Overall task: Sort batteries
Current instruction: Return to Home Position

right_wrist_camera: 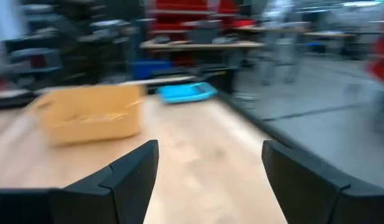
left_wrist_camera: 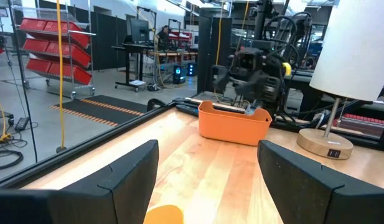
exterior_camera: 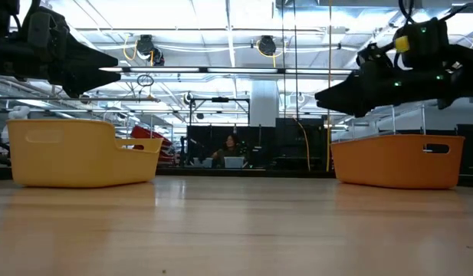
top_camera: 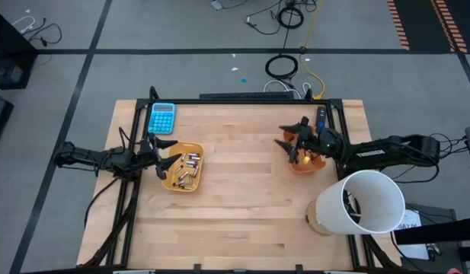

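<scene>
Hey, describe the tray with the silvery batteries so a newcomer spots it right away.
On the wooden table seen from above, look at the left half, beside the blue calculator. The yellow-orange tray there shows silvery batteries inside, unlike the deeper orange tray opposite.

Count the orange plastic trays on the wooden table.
2: left tray, beside the blue calculator, by the left gripper; right tray, under the right gripper.

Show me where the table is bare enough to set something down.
Bare: the wood between the yellow tray and orange tray, and the front strip beside the lamp. Crowded: by the calculator and both trays, where the left tool and right tool hover open.
</scene>
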{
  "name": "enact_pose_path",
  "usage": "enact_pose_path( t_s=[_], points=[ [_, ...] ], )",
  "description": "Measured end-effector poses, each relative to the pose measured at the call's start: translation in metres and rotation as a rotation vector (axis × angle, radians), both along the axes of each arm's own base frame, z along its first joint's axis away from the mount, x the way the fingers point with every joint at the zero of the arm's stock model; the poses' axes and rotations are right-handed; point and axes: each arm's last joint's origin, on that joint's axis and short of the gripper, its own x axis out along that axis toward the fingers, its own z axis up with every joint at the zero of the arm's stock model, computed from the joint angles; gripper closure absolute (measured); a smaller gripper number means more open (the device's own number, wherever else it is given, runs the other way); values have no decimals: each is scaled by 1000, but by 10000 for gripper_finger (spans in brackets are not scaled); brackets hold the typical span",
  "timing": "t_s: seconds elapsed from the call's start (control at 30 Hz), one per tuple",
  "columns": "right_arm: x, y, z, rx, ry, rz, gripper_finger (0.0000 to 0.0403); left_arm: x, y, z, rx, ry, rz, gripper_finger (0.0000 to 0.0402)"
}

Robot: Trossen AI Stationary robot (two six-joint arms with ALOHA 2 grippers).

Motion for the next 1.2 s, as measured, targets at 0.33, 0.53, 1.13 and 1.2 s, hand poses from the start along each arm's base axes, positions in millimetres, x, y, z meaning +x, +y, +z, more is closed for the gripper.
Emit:
enact_pose_path(
  t_s=[0.33, 0.53, 1.13, 1.2],
  points=[
    [-3, 0, 2, -55, -35, 44, 126, 0, 0, 0, 0, 1, 0, 121],
    [-4, -4, 6, -48, -65, -109, 126, 0, 0, 0, 0, 0, 0, 121],
    [-4, -3, -8, 24, 57, -106, 126, 0, 0, 0, 0, 0, 0, 121],
    [-4, -3, -9, 26, 64, -105, 126, 0, 0, 0, 0, 0, 0, 121]
  ],
)
